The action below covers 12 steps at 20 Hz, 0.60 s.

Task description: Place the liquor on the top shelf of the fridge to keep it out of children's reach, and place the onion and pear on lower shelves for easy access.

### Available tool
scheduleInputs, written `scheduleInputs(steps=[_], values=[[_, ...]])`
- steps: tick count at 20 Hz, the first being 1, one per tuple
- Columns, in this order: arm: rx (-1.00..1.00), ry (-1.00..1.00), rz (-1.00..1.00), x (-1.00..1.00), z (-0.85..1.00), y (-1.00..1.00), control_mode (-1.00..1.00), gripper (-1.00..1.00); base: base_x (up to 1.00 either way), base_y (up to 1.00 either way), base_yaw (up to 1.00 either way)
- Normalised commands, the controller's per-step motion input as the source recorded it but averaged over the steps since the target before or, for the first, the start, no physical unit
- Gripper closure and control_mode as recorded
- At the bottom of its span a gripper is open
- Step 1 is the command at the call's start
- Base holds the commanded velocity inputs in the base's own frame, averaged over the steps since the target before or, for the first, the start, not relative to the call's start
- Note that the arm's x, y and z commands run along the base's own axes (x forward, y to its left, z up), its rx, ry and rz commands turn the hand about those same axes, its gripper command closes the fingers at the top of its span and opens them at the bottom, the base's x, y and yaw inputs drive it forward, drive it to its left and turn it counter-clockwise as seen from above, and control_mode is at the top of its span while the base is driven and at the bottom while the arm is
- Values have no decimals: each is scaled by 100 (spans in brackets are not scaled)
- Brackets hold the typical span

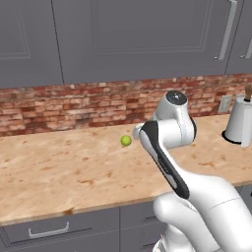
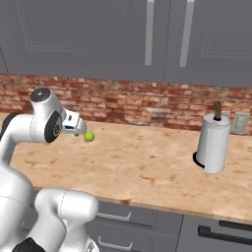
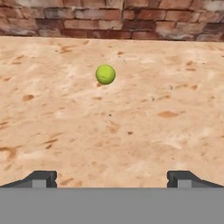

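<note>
The pear is a small yellow-green ball lying alone on the speckled tan counter, a short way out from the brick wall. It also shows as the pear and the pear in the base views. My gripper hovers over the counter short of the pear, open, with nothing between its fingertips. From the right base view the gripper sits just left of the pear and points toward it. The liquor, the onion and the fridge with its shelves are out of view.
A white paper towel roll on a dark stand is at the right of the counter, seen again as the roll. A red brick wall backs the counter, grey cupboards hang above, and drawers run below the front edge.
</note>
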Motion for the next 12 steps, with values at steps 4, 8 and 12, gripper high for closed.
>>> scheduleInputs(steps=[4, 8, 12], values=[[0, 0, 0, 37, -36, 7, -100, -100, 0, 0, 0], [0, 0, 0, 34, -41, 10, -100, -100, 0, 0, 0], [0, 0, 0, 33, -41, 11, -100, -100, 0, 0, 0]])
